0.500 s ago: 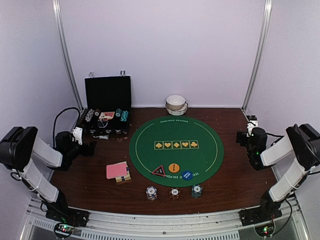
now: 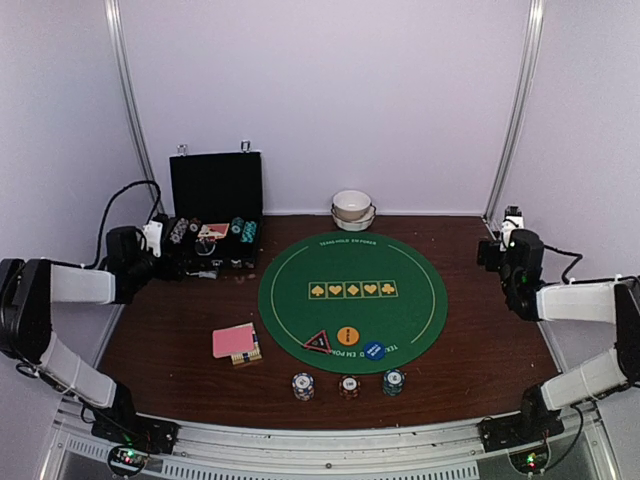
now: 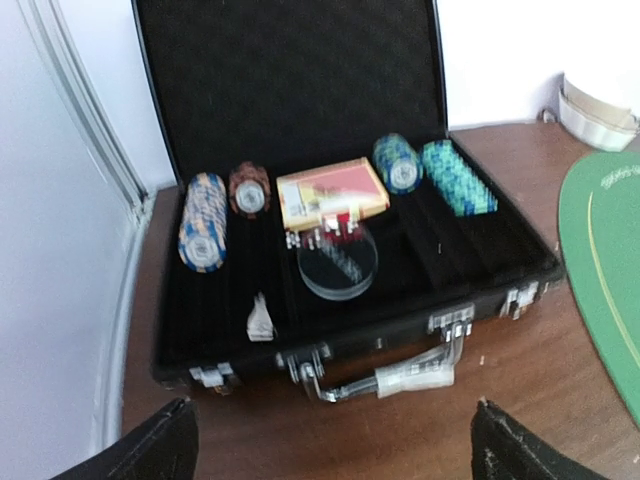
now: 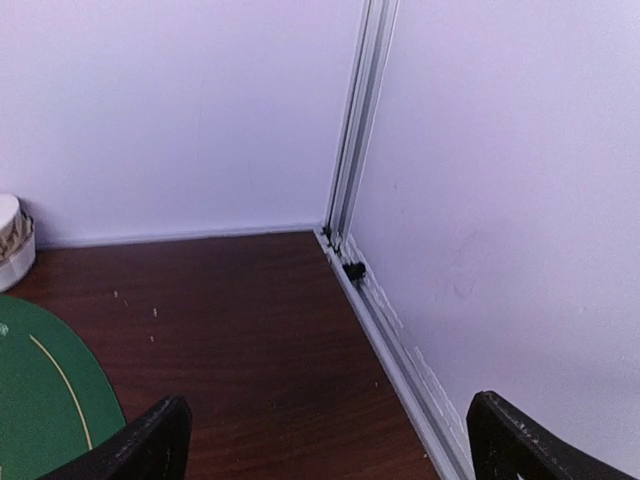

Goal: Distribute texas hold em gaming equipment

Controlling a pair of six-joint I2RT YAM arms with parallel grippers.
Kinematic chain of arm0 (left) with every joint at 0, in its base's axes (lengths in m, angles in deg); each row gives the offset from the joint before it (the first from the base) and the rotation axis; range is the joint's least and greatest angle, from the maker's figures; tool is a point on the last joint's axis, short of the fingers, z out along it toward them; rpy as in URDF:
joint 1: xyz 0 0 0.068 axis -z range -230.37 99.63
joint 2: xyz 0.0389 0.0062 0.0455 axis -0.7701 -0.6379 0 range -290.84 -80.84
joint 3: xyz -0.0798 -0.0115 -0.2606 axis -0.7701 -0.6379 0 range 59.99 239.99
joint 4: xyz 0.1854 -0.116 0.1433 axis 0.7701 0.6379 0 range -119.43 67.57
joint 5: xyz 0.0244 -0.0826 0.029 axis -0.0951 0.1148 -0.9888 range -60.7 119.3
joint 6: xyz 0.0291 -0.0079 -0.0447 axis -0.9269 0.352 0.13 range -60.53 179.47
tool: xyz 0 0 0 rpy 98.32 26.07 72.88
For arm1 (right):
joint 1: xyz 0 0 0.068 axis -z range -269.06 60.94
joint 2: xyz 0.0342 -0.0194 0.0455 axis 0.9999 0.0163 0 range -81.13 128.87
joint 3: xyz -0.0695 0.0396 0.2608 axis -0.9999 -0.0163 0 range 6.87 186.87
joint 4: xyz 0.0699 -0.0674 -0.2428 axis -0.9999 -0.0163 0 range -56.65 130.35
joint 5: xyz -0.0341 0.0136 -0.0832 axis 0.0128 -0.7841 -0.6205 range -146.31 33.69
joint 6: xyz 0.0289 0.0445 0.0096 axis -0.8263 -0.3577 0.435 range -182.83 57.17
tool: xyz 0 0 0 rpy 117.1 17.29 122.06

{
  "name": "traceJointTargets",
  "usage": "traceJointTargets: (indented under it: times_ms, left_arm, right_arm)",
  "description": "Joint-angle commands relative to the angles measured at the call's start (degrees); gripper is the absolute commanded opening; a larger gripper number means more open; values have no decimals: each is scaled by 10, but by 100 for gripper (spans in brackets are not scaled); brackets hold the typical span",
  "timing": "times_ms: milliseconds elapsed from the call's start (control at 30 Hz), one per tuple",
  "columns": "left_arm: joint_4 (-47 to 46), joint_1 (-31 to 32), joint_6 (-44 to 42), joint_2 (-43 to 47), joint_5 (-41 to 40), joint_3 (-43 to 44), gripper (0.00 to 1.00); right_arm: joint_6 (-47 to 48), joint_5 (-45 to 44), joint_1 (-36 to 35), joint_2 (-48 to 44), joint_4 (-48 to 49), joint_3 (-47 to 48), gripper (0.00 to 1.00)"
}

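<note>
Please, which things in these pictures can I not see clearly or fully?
- Top view: print on the marker buttons is too small to read.
- Top view: the pink-backed cards lie face down, faces hidden.
- Left wrist view: small white object in the black case is blurred, unidentifiable.
- Left wrist view: white bowls cut off by the right edge.
- Right wrist view: green mat cut off by the left edge.

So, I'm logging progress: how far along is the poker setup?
Done: marker buttons on the round green mat, three striped chip stacks and pink-backed cards beside it. In hand: nothing; left gripper and right gripper open, empty. Left: chip rows in the black hinged case.
</note>
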Motion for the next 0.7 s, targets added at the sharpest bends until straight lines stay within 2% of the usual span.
traceJointTargets:
  times_ms: [0, 100, 200, 300, 400, 467, 567, 667]
  left_arm:
    - [190, -1, -12, 51, 11, 73, 98]
    - [312, -1, 2, 64, 13, 130, 97]
    - [438, -2, 6, 48, -9, 221, 98]
    - [545, -2, -22, 28, -22, 310, 98]
    - [596, -3, -38, 26, -43, 349, 98]
    - [610, -7, -38, 37, -46, 359, 98]
    - [625, -9, -38, 54, -39, 366, 98]
    - [650, -9, -42, 58, -26, 376, 98]
  right_arm:
    - [-50, -4, -7, -87, -197, 87, 100]
    - [-60, 16, -7, -122, -231, 120, 100]
    - [-197, -12, -2, -139, -253, 139, 99]
    - [-241, 67, 1, -148, -379, 194, 99]
    - [-235, 209, -10, -125, -390, 212, 99]
    - [-211, 233, -59, -98, -442, 248, 99]
    - [-169, 183, -168, -43, -540, 319, 100]
    - [-172, 171, -260, 17, -584, 364, 99]
